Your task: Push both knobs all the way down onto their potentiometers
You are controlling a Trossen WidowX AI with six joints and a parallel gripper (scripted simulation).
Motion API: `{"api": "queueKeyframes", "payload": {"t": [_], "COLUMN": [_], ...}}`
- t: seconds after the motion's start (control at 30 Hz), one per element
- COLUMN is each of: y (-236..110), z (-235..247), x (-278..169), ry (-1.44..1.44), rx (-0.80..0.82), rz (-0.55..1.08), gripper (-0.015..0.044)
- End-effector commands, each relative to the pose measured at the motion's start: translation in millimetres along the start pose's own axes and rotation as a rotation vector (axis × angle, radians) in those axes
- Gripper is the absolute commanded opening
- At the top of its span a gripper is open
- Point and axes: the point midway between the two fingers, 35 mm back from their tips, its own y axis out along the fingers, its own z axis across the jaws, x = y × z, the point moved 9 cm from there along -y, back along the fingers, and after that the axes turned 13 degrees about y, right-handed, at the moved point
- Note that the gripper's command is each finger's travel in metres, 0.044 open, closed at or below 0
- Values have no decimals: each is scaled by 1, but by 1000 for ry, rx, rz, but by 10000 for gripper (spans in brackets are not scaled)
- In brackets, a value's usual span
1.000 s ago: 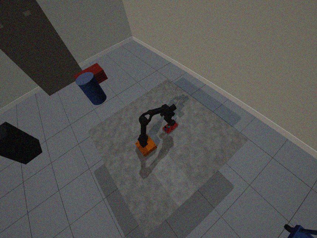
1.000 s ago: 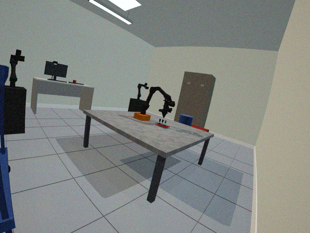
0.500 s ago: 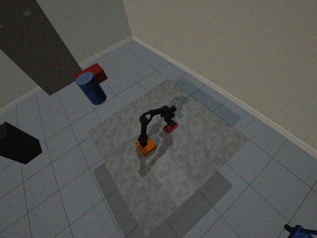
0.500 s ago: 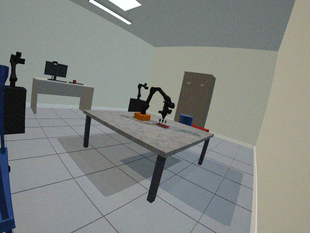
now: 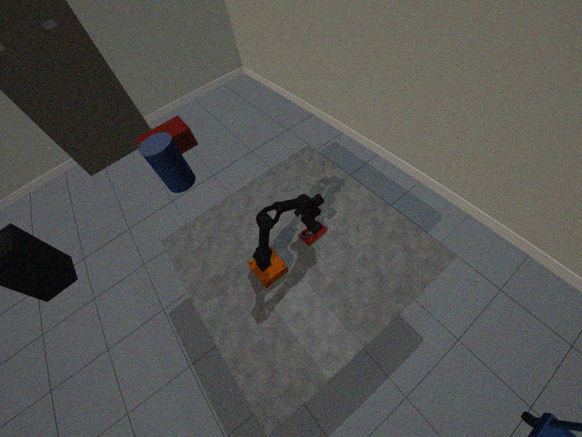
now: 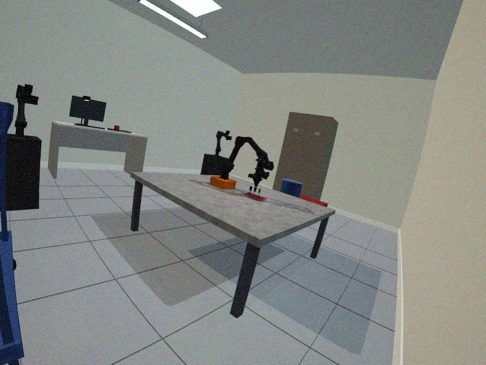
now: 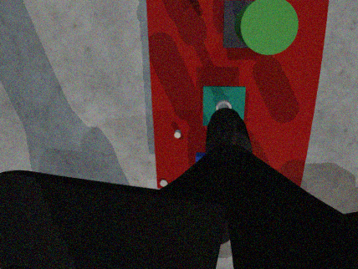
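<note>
The red circuit board point(image 5: 310, 241) point(image 6: 257, 197) point(image 7: 284, 144) stands on the table. My gripper point(image 6: 255, 185) point(image 7: 227, 155) is shut and empty, pointing down at the middle black knob point(image 6: 255, 189) point(image 7: 227, 127). Its tips overlap this knob in the wrist view; contact is unclear. That knob stands high over the teal potentiometer point(image 7: 237, 95), with pale shaft showing. A green knob point(image 6: 259, 190) point(image 7: 269, 27) stands over a dark potentiometer point(image 7: 231, 35). Another black knob point(image 6: 250, 189) is mostly hidden by the fingers in the wrist view; a corner of its blue potentiometer point(image 7: 200, 157) shows.
The arm's orange base point(image 5: 268, 270) point(image 6: 222, 183) stands on the grey table point(image 5: 371, 263) point(image 6: 220, 212) beside the board. Small pale pins point(image 7: 177, 134) rise from the board's edge. A blue cylinder point(image 5: 167, 162) point(image 6: 291, 187) and a red box point(image 5: 180, 131) stand beyond the table.
</note>
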Motion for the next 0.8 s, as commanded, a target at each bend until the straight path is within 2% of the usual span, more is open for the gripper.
{"api": "queueKeyframes", "payload": {"t": [0.0,0.77], "y": [2,4], "z": [0,0], "x": [0,0], "ry": [2,2], "rx": [-4,-4], "rz": [-1,-1], "gripper": [0,0]}}
